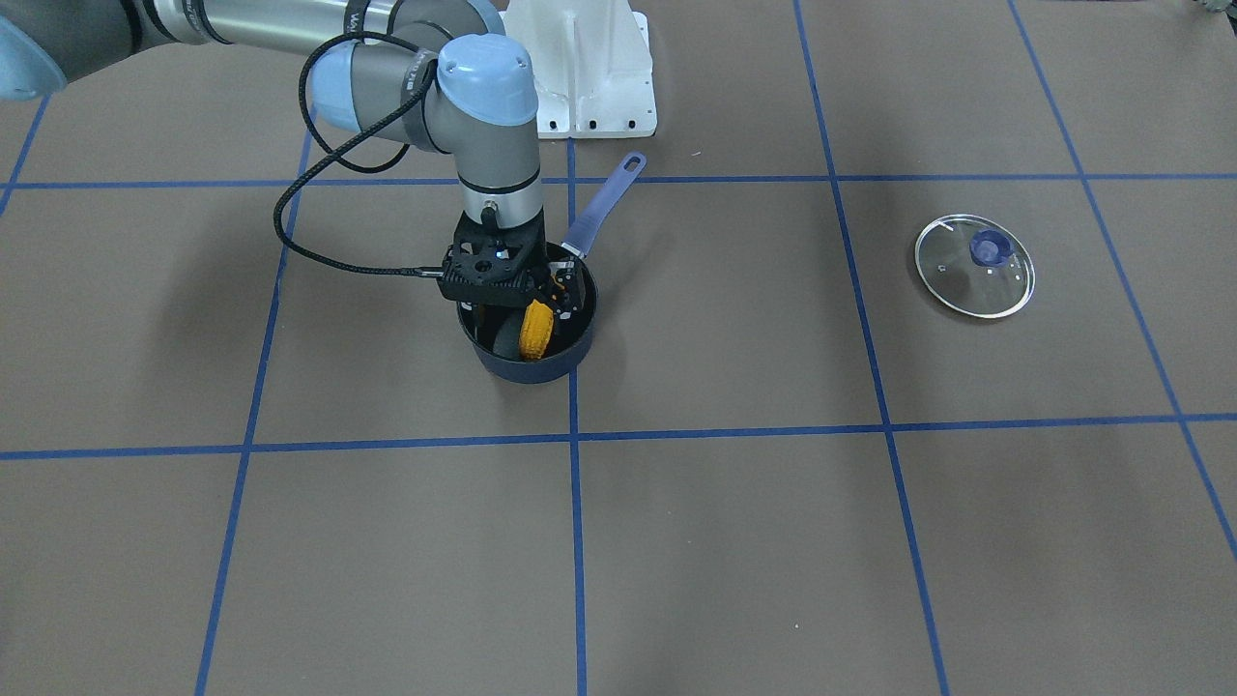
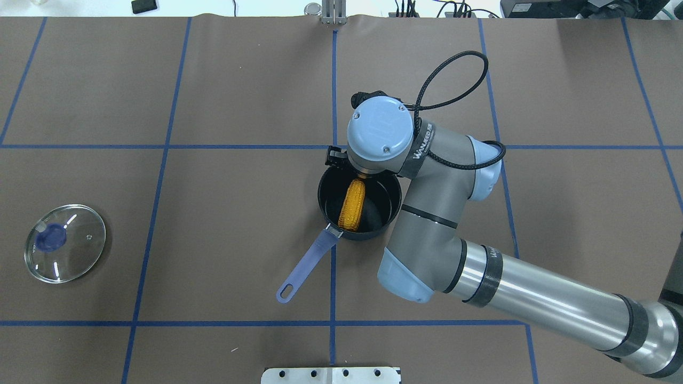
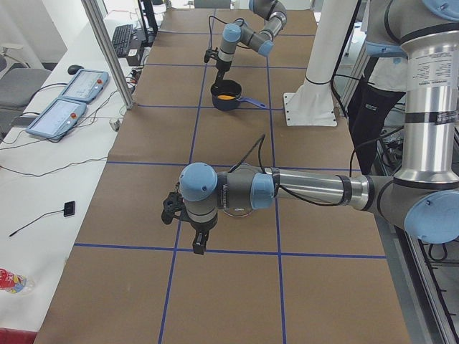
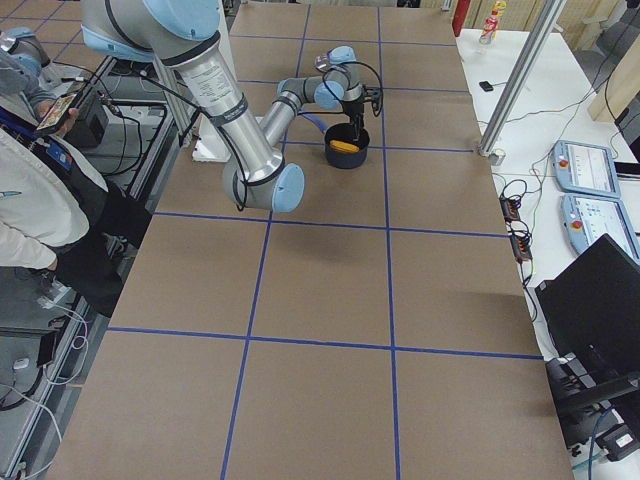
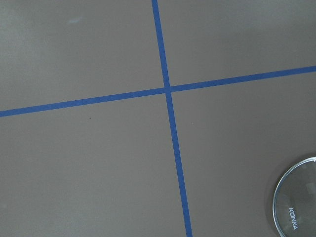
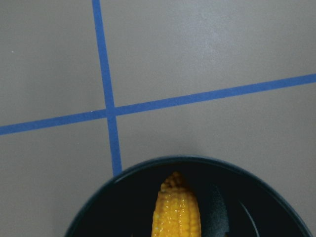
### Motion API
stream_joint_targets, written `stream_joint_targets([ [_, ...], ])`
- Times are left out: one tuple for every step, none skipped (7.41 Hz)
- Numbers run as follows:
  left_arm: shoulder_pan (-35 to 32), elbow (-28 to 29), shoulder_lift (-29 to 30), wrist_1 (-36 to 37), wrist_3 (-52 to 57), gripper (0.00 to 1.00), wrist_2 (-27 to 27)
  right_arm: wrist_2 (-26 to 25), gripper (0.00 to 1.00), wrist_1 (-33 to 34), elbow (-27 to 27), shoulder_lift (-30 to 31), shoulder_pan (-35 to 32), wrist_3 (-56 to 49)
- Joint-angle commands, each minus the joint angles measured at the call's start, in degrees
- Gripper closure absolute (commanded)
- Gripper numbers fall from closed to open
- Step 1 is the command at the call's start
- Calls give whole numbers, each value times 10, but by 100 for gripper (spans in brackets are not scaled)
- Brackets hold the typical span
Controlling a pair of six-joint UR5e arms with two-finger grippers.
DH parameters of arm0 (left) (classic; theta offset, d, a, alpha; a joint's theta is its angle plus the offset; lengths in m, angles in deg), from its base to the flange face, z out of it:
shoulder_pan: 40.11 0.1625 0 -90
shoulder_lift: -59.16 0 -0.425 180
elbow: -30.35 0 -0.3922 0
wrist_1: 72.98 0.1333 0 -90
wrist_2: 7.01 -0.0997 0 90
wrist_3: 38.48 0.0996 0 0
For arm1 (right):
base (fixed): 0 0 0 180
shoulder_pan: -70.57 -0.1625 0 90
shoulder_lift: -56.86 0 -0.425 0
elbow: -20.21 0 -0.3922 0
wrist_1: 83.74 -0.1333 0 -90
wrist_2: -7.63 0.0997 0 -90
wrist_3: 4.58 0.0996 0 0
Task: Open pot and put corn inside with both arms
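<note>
table (image 2: 213,80): brown cover, blue tape grid all over it, pretty big surface

right arm (image 2: 480,266): comes in low from the robot's side and bends so the wrist points straight down over the pot. There's a black band with white lettering near the wrist, something like "WAN..EED", can't read all of it tbh

left arm (image 3: 308,190): stretched out over the other end of the table, well apart from the pot

pot (image 2: 332,200): dark navy, open, standing upright near the middle of the table, right on a blue tape line

handle (image 2: 308,261): lavender, points back toward the robot's base

lid (image 2: 80,234): glass with a purple knob, lying flat on the table far off on the robot's left side, nowhere near the pot

corn (image 2: 352,205): inside the pot, leaning, one end tucked up under the wrist

right gripper (image 1: 530,298): down at the pot's rim just above the corn; the fingers are spread, not pinching it

left gripper (image 3: 199,244): hangs pointing down near the lid; too small to tell if it's apart or together

lid print (image 5: 292,218): says "KONKA" in white along the glass edge
</note>
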Motion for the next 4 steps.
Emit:
stream_joint_targets([
  [0,0,-6,4,-6,2,2,65,0,31,-67,62,-73,-87],
  [0,-3,-2,8,-32,2,1,122,0,31,-89,104,-131,-154],
  [0,-10,-4,2,-45,2,-1,167,0,31,-85,121,-188,-251],
  [1,-9,-9,1,-43,2,-4,200,0,32,-77,145,-242,-350],
])
